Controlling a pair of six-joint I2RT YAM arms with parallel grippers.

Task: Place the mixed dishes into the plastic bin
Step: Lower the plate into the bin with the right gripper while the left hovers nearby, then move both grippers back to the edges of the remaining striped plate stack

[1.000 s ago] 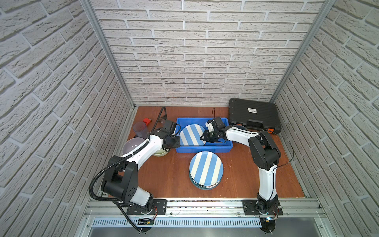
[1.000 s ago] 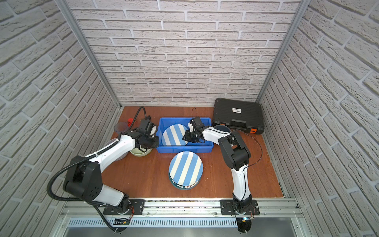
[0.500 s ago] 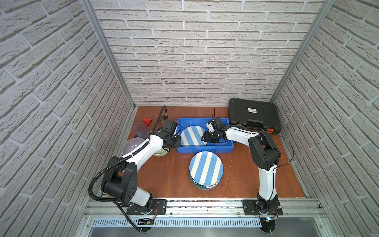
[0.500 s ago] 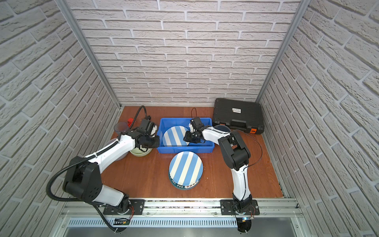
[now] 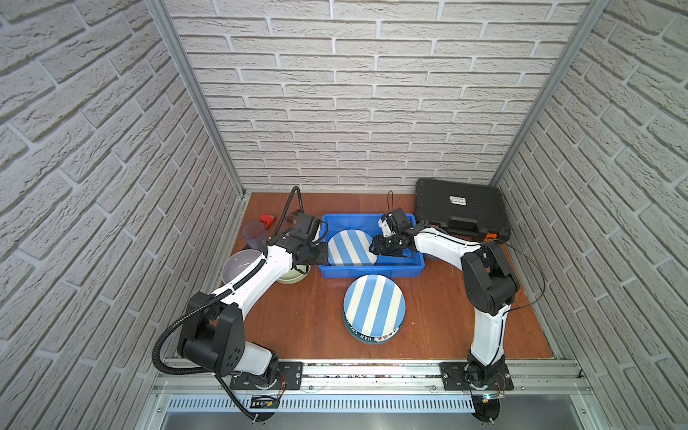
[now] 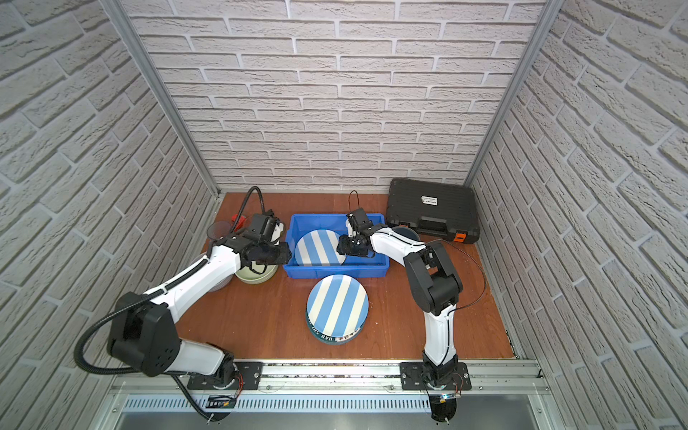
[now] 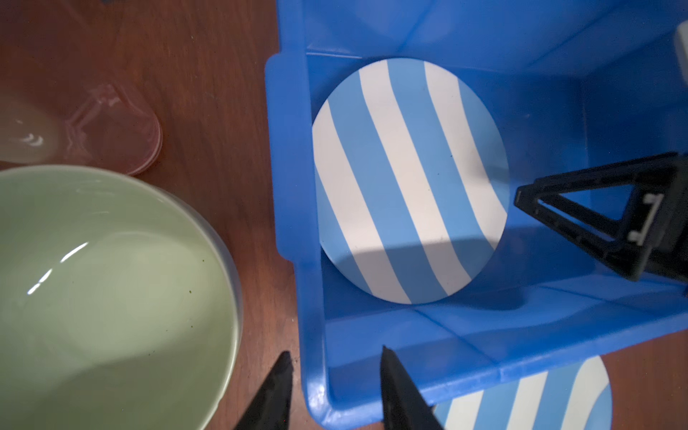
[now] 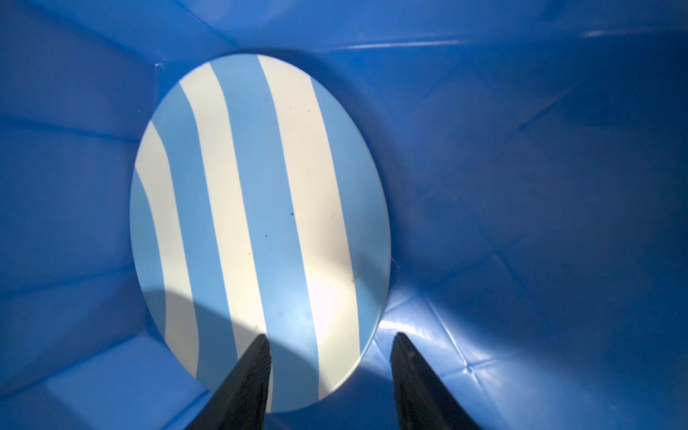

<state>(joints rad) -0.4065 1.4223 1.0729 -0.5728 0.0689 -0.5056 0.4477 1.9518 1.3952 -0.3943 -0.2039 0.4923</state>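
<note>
Both released, empty: right pincer at right edge of striped plate, plate lying in bin, centre of both top views; left pincer astride bin's left wall, green bowl just left of it, so left arm nearer.

Top views bright, evenly lit from above, brick walls sharp – wrist cams softer: curved shadow across the striped plate, glare streaks on the green bowl, tumbler blurred, bin walls dim, bent fisheye-style.
</note>
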